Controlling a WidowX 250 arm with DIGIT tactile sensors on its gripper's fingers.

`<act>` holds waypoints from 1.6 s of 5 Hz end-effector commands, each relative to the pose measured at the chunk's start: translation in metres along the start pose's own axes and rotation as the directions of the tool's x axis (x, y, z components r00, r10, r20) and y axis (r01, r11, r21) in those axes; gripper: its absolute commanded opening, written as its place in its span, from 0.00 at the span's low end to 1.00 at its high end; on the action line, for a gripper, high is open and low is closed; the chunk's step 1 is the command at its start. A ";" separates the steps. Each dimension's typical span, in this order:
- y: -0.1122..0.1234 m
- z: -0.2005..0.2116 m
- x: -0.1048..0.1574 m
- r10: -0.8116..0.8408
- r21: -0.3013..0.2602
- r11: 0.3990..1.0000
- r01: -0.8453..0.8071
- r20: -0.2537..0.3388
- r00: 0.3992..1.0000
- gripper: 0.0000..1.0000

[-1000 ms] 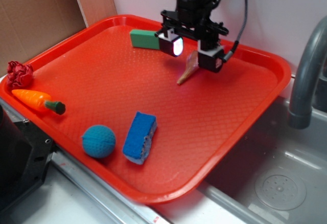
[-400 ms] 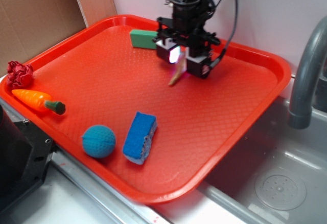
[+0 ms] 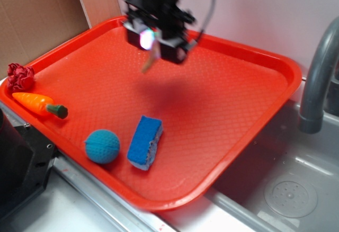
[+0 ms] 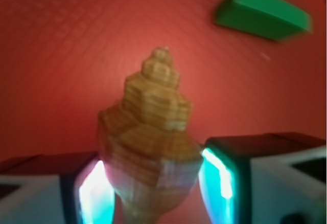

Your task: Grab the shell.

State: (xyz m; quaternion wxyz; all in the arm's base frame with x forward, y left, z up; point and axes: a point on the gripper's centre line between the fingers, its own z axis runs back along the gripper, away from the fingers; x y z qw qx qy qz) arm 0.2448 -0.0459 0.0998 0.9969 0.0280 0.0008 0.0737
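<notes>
Above a red textured tray [image 3: 222, 110] beside a grey sink [image 3: 286, 184], gripper [image 3: 154, 44] clamped on the tan ridged shell [image 4: 150, 147], lifted clear, green block [image 4: 263, 14] on the tray behind, white wall beyond.

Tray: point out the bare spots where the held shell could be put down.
The tray is bare across its middle and right, from the blue sponge toward the faucet. Crowded: left rim, with carrot and ball. The gripper holds the shell.
</notes>
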 end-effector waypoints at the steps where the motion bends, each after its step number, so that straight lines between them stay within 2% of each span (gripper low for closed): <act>1: 0.031 0.069 -0.060 0.139 -0.067 0.988 -0.136 0.033 0.990 0.00; 2: 0.071 0.065 -0.082 0.220 -0.077 0.974 -0.215 0.053 0.974 0.00; 3: 0.112 0.052 -0.089 0.357 -0.099 0.931 -0.352 0.031 0.934 0.00; 4: 0.129 0.055 -0.078 0.401 -0.104 0.913 -0.395 0.052 0.914 0.00; 5: 0.125 0.057 -0.053 0.335 -0.104 0.939 -0.328 0.061 0.940 0.00; 6: 0.093 0.065 -0.031 0.218 -0.038 0.976 -0.215 0.075 0.973 0.00; 7: 0.077 0.068 -0.029 0.168 -0.022 0.986 -0.167 0.097 0.981 0.00; 8: 0.070 0.063 -0.028 0.137 -0.006 0.991 -0.137 0.073 0.988 0.00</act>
